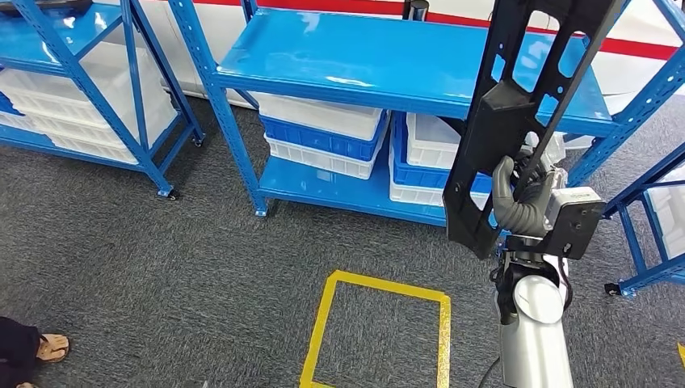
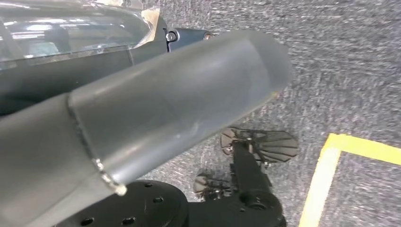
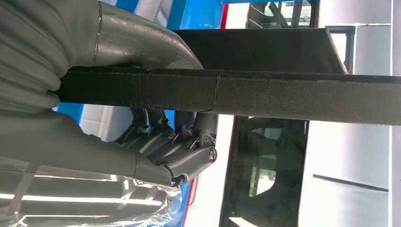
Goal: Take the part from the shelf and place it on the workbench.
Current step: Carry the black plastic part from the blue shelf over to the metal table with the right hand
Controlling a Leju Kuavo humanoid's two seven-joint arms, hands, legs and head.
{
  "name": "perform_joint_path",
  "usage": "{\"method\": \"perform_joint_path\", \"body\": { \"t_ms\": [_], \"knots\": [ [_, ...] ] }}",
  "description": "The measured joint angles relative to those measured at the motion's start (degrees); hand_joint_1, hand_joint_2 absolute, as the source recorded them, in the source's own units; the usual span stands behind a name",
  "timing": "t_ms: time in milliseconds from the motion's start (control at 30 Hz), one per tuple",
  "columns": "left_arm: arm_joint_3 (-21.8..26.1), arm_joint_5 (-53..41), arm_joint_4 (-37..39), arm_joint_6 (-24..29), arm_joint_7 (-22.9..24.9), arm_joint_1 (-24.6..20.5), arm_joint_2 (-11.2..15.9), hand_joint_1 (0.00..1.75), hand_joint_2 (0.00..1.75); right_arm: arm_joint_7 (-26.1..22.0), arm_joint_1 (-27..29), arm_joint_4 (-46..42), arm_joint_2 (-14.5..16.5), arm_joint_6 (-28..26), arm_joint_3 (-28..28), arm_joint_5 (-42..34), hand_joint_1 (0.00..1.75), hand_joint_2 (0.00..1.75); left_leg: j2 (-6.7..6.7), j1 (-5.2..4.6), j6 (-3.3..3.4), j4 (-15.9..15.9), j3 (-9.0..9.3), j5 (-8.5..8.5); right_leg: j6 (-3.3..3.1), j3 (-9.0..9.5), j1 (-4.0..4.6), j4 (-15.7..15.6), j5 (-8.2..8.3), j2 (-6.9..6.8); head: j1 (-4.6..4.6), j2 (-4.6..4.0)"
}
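The part (image 1: 517, 121) is a long black frame with cut-out openings, upright at 3 o'clock. The right hand (image 1: 521, 198) has its fingers (image 3: 189, 142) wrapped round its lower edge. Left hand's fingers: cannot tell.

The part (image 1: 517, 105) is a long, flat black plastic frame with cut-out openings. It stands nearly upright, tilted slightly, held off the floor before the blue shelf (image 1: 380, 69).

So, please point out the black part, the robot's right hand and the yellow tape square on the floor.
black part (image 1: 517, 105), head view, on its upper frame.
right hand (image 1: 521, 198), head view, on the grey fingers gripping the part.
yellow tape square (image 1: 323, 323), head view, on its left strip.
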Motion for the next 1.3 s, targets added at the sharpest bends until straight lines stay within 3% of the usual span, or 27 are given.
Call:
{"method": "perform_joint_path", "body": {
  "t_ms": [67,133,200,267,300,333,367,433,500,533,567,633,700,767,800,833,867,900,933,967,1000,1067,1133,1167,1200,1233,1300],
  "knots": [
    [-0.1,-0.3,0.0,0.0,0.0,0.0,0.2,0.0,0.0,0.0,0.2,0.5,0.4,0.0,-0.4,-0.1,1.75,1.75,-0.06,-0.14,-0.52,0.2,-0.66,0.96,-0.63,0.94,0.43,-2.1,-0.52,0.27,-0.11,0.0],
    [-0.2,-0.6,0.0,0.0,0.0,0.1,0.3,0.0,0.0,-0.2,0.3,1.1,0.7,0.0,-0.9,-0.2,1.75,1.75,-0.19,0.03,-0.97,0.6,-1.18,0.88,-1.37,0.03,0.07,-1.8,0.12,0.28,-0.21,0.0],
    [-0.4,-1.1,0.0,-0.1,0.0,0.2,0.4,0.0,0.0,-0.7,0.5,1.6,1.0,0.0,-1.3,-0.4,1.75,1.75,-0.23,0.29,-1.56,4.1,-2.48,-2.81,-2.56,-0.67,-0.11,-1.6,1.0,0.16,-0.32,0.0],
    [-0.7,-1.5,0.0,-0.2,0.0,0.2,0.4,0.0,0.0,-1.6,0.9,1.9,1.3,0.1,-1.8,-1.0,1.75,1.75,-0.22,0.42,-2.02,11.9,-4.47,-8.34,-3.46,-1.54,0.29,-1.5,1.89,0.03,-0.39,0.0],
    [-0.8,-1.6,0.0,-0.2,0.0,0.2,0.4,0.0,0.0,-2.0,1.2,2.0,1.3,0.1,-2.0,-1.3,1.75,1.75,-0.23,0.44,-2.09,15.6,-5.2,-10.15,-3.67,-2.08,0.53,-1.5,2.33,-0.01,-0.39,0.0],
    [-0.9,-1.7,0.0,-0.2,0.0,0.2,0.4,0.0,0.0,-2.3,1.5,2.1,1.3,0.2,-2.3,-1.5,1.75,1.75,-0.23,0.44,-2.0,17.9,-5.22,-10.84,-3.79,-2.66,0.77,-1.4,2.79,-0.03,-0.38,0.0],
    [-1.0,-1.7,0.0,-0.2,0.0,0.2,0.4,0.0,0.0,-2.4,1.7,2.2,1.4,0.2,-2.4,-1.6,1.75,1.75,-0.26,0.38,-1.73,18.3,-4.31,-10.49,-3.86,-3.23,1.02,-1.4,3.24,-0.01,-0.39,0.0],
    [-1.1,-1.7,0.0,-0.2,0.0,0.2,0.4,0.0,0.0,-2.6,2.0,2.3,1.5,0.2,-2.8,-1.8,1.75,1.75,-0.46,0.02,-0.4,12.5,0.7,-7.96,-3.93,-4.18,1.52,-1.4,4.06,0.15,-0.4,0.0],
    [-1.2,-2.0,0.0,-0.2,0.1,0.1,0.6,0.0,0.0,-3.1,2.2,2.3,1.7,0.2,-3.2,-2.2,1.75,1.75,-0.63,-0.59,1.51,4.3,6.39,-7.22,-3.66,-4.79,1.71,-1.4,4.79,0.2,-0.19,0.0],
    [-1.2,-2.1,0.0,-0.2,0.1,0.0,0.7,0.0,0.0,-3.5,2.4,2.2,1.8,0.2,-3.5,-2.4,1.75,1.75,-0.74,-0.96,2.18,1.8,7.94,-7.43,-3.3,-4.98,1.56,-1.5,5.16,0.15,-0.19,0.0],
    [-1.2,-2.3,0.0,-0.1,0.2,0.0,0.8,0.0,0.0,-3.9,2.9,2.2,1.9,0.2,-3.7,-2.7,1.75,1.75,-0.76,-1.25,2.61,0.4,8.56,-7.65,-2.86,-5.14,1.23,-1.6,5.58,0.09,-0.18,0.0],
    [-1.3,-2.6,0.0,0.0,0.5,0.1,0.8,0.0,0.0,-4.6,4.1,2.1,2.2,0.2,-4.3,-3.1,1.75,1.75,-0.69,-1.59,2.95,-0.9,8.64,-6.37,-2.15,-5.33,0.86,-1.8,6.09,0.05,-0.43,0.0],
    [-1.3,-3.3,0.0,0.4,0.8,0.0,0.8,0.0,0.0,-5.2,5.5,1.7,2.4,0.2,-5.2,-3.2,1.75,1.75,-0.35,-1.3,3.08,-2.3,8.35,-4.64,-2.22,-6.38,0.97,-0.2,4.05,0.12,-0.33,0.0],
    [-1.5,-4.3,0.0,0.8,1.2,-0.1,0.7,0.0,0.0,-5.6,6.6,1.3,2.4,0.2,-6.0,-3.0,1.75,1.75,-0.14,-0.95,2.77,-2.8,7.09,-3.36,-2.62,-8.28,0.79,5.3,-0.56,0.18,-0.07,0.0],
    [-1.7,-4.7,0.0,1.0,1.4,-0.1,0.7,0.0,0.0,-5.7,7.2,1.2,2.4,0.2,-6.3,-2.8,1.75,1.75,-0.06,-0.82,2.56,-2.6,6.24,-2.8,-2.53,-9.04,0.56,8.9,-2.46,0.19,0.04,0.0],
    [-1.9,-5.0,0.0,1.1,1.6,0.0,0.7,0.0,0.0,-5.8,7.8,1.1,2.4,0.3,-6.7,-2.6,1.75,1.75,0.04,-0.65,2.19,-2.5,5.29,-2.21,-2.04,-9.36,0.24,11.7,-3.27,0.18,0.07,0.0],
    [-2.1,-5.2,0.0,1.3,1.8,0.0,0.7,0.0,0.0,-5.8,8.5,1.0,2.5,0.3,-7.0,-2.5,1.75,1.75,0.14,-0.38,1.81,-2.2,4.27,-1.62,-1.16,-8.99,-0.1,13.2,-2.84,0.17,0.08,0.0],
    [-2.2,-5.2,0.0,1.4,2.1,0.0,0.7,0.0,0.0,-5.8,9.2,0.9,2.6,0.3,-7.3,-2.3,1.75,1.75,0.23,-0.03,1.36,-1.8,3.17,-1.08,-0.02,-7.78,-0.43,12.7,-1.37,0.15,0.1,0.0],
    [-2.2,-5.2,0.0,1.6,2.3,0.0,0.6,0.0,0.0,-5.9,9.8,0.8,2.7,0.3,-7.6,-2.2,1.75,1.75,0.29,0.31,0.86,-1.2,1.95,-0.62,1.19,-5.68,-0.85,10.5,0.24,0.14,0.11,0.0],
    [-2.3,-5.1,0.0,1.7,2.5,0.0,0.7,0.0,0.0,-5.9,10.1,0.7,2.8,0.3,-7.8,-2.2,1.75,1.75,0.31,0.56,0.36,-0.3,0.69,-0.26,2.04,-3.23,-1.05,7.2,0.54,0.15,0.19,0.0],
    [-2.3,-5.1,0.0,1.8,2.7,0.0,0.7,0.0,0.0,-5.9,10.4,0.6,3.0,0.3,-8.0,-2.1,1.75,1.75,0.32,0.61,-0.09,0.6,-0.39,0.02,2.17,-1.09,-1.01,3.9,0.04,0.2,0.21,0.0],
    [-2.3,-5.0,0.0,2.0,2.8,0.0,0.9,0.0,0.0,-5.9,10.8,0.3,3.2,0.3,-8.2,-2.1,1.75,1.75,0.26,0.36,-0.69,1.9,-1.53,0.7,1.33,0.69,-0.66,0.5,-1.97,0.26,0.03,0.0],
    [-2.3,-4.9,0.0,2.0,2.9,0.1,0.9,0.0,0.0,-6.0,11.1,0.2,3.4,0.3,-8.4,-2.1,1.75,1.75,0.22,0.41,-0.94,2.2,-1.84,1.46,0.08,-0.03,-0.66,0.7,-1.67,0.15,-0.25,0.0],
    [-2.3,-4.9,0.0,2.0,2.9,0.2,0.9,0.0,0.0,-6.0,11.3,0.2,3.4,0.3,-8.5,-2.1,1.75,1.75,0.22,0.6,-1.04,2.6,-2.21,0.79,-0.67,-0.44,-0.64,0.9,-1.19,0.08,-0.33,0.0],
    [-2.3,-4.9,0.1,2.0,3.0,0.2,0.9,0.0,0.0,-6.0,11.3,0.2,3.5,0.4,-8.6,-2.0,1.75,1.75,0.22,0.79,-1.2,3.8,-2.76,-1.14,-1.55,-1.04,-0.62,0.9,-0.54,0.0,-0.31,0.0],
    [-2.3,-4.9,0.1,2.0,3.1,0.2,0.9,0.0,0.0,-6.0,11.4,0.2,3.6,0.4,-8.7,-2.0,1.75,1.75,0.2,0.92,-1.38,6.2,-3.47,-4.13,-2.37,-1.81,-0.49,0.9,0.22,-0.06,-0.36,0.0],
    [-2.3,-4.9,0.1,1.9,3.2,0.3,0.8,0.0,0.0,-6.0,11.5,0.2,3.8,0.5,-8.9,-1.9,1.75,1.75,0.14,0.96,-1.62,13.6,-4.84,-10.48,-3.35,-3.63,-0.01,1.0,1.84,-0.07,-0.4,0.0]
  ]
}}
